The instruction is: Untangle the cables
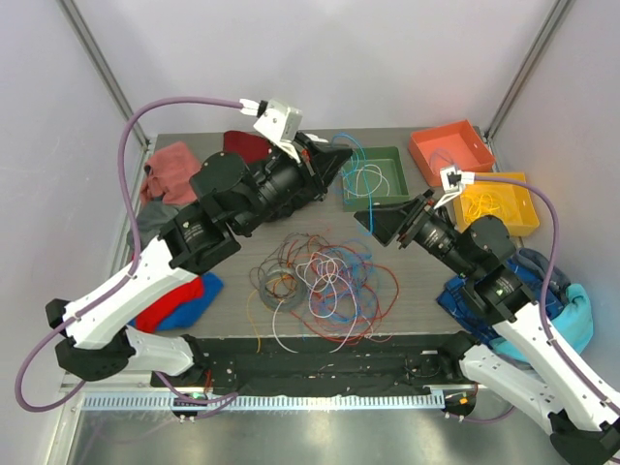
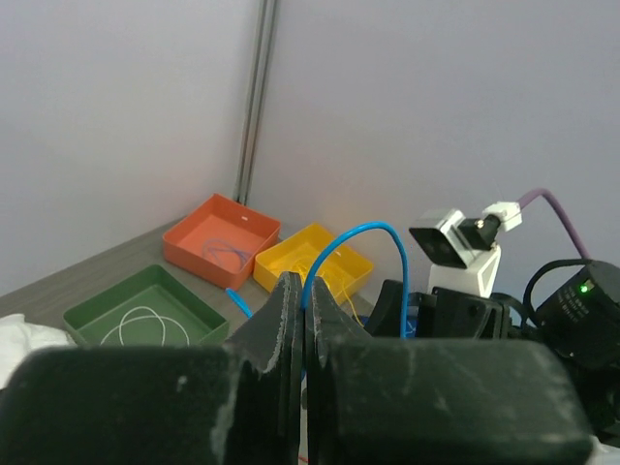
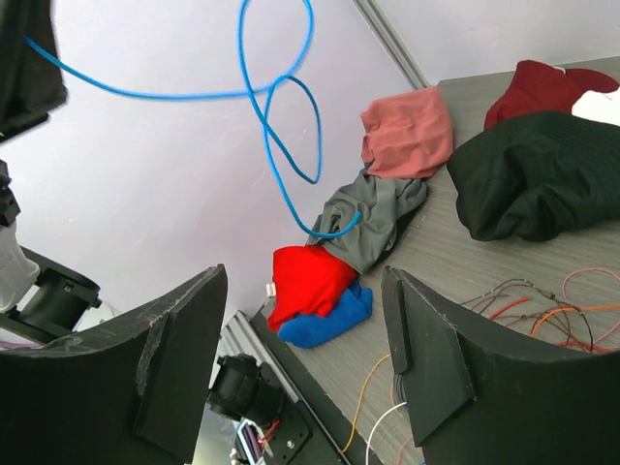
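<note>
Since the left gripper point(image 1: 339, 160) has its jaws shut on just one blue cable point(image 1: 353, 145), held up beyond the pile of cables point(image 1: 325, 281), slip looks like the main risk: thin wire, small pinch.

Top view:
- Pile sits mid-table, loops crossing in red, orange, white, blue and grey.
- Right gripper point(image 1: 373, 218) hangs just past the pile's far right edge, jaws apart, nothing in them.
- Green tray point(image 1: 402, 199), orange tray point(image 1: 426, 145) and yellow tray point(image 1: 528, 218) lie beyond the pile. A loose swing could drop the blue cable beside a tray or back onto the pile.
- Cloths point(image 1: 174, 165) flank the pile.

Left wrist:
- Jaws pressed together, blue cable point(image 2: 358, 237) arching out of the seam.
- Pile not in view. The other arm's camera point(image 2: 450, 242) is close; the arch could hook on it.

Right wrist:
- Right gripper point(image 3: 302, 291) wide open.
- Blue cable point(image 3: 281, 145) hangs in a crossed loop, free end dangling. Pull it taut and I'd guess that loop knots.
- Black cloth point(image 3: 533, 174), grey cloth point(image 3: 373, 223) and red cloth point(image 3: 310, 276) crowd the pile's far side and could snag a dragged end.
</note>
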Tool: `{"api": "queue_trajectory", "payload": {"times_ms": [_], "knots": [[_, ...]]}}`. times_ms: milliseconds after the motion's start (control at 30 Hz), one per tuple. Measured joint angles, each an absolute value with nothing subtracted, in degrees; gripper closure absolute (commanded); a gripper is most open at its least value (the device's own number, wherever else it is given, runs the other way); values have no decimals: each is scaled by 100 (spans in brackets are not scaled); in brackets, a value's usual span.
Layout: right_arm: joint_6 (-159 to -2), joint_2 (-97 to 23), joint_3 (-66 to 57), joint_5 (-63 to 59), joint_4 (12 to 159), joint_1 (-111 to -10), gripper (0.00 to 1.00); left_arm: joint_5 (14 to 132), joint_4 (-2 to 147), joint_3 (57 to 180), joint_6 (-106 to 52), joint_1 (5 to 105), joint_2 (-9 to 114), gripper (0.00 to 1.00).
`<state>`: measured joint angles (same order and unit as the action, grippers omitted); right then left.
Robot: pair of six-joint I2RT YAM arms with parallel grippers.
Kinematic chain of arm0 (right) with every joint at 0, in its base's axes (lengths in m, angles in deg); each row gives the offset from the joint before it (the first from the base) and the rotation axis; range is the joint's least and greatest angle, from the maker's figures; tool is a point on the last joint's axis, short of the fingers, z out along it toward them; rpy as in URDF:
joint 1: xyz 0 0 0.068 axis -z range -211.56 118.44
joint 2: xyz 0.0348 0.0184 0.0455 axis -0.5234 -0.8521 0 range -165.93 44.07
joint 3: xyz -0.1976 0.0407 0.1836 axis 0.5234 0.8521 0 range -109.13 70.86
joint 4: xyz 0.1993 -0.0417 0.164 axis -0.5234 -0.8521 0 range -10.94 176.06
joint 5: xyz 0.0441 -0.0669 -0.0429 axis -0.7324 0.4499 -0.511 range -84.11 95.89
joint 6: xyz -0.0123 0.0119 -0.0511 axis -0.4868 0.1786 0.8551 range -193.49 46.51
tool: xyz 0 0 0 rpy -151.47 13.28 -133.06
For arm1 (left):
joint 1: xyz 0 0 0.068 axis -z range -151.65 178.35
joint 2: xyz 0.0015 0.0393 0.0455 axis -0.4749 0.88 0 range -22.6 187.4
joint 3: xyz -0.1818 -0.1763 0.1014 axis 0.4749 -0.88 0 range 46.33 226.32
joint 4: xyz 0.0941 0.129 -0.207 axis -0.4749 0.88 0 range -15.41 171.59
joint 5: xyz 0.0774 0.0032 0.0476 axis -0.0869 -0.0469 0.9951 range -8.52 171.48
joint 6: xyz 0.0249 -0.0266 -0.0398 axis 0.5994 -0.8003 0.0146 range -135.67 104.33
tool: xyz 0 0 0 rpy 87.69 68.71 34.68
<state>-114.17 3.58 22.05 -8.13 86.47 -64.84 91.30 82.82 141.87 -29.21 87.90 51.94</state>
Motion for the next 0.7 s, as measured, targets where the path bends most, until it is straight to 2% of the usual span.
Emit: {"api": "queue_trajectory", "payload": {"times_ms": [167, 367, 533, 700], "knots": [[-11295, 428, 2209, -461, 8487, -6484, 32, 9242, 8312, 13746, -2980, 8790, 5033, 100], [-10974, 1084, 2200, 1436, 7060, -6486, 32, 9537, 8430, 13534, -3035, 8659, 5219, 100], [-10937, 1665, 2203, 2574, 6232, -6486, 31, 9272, 8435, 13693, -3398, 8115, 5994, 100], [-10801, 1825, 2329, 2673, 6079, -6486, 28, 8776, 8465, 13877, -3883, 7667, 6867, 100]]}}
